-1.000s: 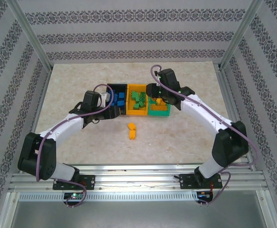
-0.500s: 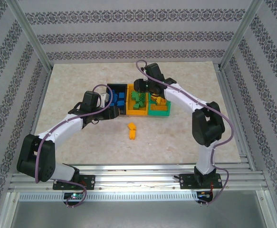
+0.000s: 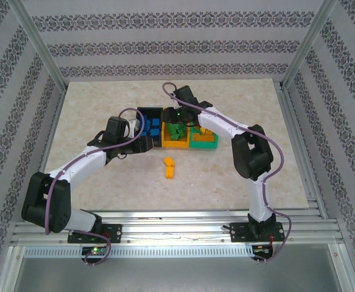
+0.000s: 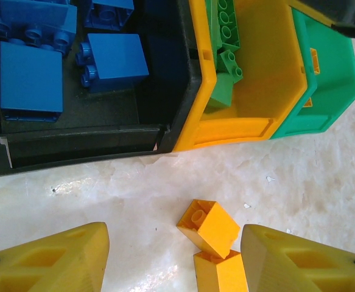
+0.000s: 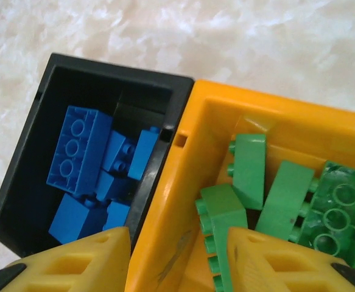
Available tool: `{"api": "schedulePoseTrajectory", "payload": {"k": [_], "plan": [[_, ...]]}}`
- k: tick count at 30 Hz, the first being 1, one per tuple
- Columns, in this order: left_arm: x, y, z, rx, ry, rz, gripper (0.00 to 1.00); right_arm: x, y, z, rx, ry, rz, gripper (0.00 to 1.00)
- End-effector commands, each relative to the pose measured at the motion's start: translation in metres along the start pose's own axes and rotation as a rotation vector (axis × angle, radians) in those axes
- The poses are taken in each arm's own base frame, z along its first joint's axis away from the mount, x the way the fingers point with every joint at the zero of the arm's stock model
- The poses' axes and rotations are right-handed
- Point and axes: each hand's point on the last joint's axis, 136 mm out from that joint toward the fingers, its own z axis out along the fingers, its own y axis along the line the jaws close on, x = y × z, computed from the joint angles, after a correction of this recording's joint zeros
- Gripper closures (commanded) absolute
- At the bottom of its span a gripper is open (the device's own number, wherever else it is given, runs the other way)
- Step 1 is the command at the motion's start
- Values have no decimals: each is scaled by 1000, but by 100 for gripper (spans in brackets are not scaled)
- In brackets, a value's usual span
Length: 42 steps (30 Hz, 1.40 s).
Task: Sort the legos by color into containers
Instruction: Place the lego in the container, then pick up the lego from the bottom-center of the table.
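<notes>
no legible text or labels

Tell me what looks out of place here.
Two orange bricks lie loose on the table in front of the bins, touching, one tilted. Also odd: the green bricks sit in the orange bin, and orange ones in the green bin.
</notes>
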Motion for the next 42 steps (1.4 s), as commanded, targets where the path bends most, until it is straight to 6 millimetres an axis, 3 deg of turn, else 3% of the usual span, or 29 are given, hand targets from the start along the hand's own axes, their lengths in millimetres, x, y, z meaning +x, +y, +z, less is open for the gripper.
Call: {"api": "schedulePoseTrajectory", "payload": {"k": [1,6,14,22,29,34,42], "plan": [[6,-4,0,8,13,3,41,9,1,-7,10,4,-16,54],[8,-7,3,24,29,10,41,17,-3,-25,20,-4,-18,53],[22,-12,13,39,68,16,41,51,-9,-57,30,2,-22,52],[41,-19,26,51,134,49,41,81,-13,-72,35,15,-34,51],[69,-24,35,26,250,125,41,125,-11,-86,48,92,-114,49],[69,-13,40,-19,232,79,41,163,6,-92,15,150,-153,49],[65,-24,58,95,226,-39,41,216,39,-73,-15,258,-176,45]]}}
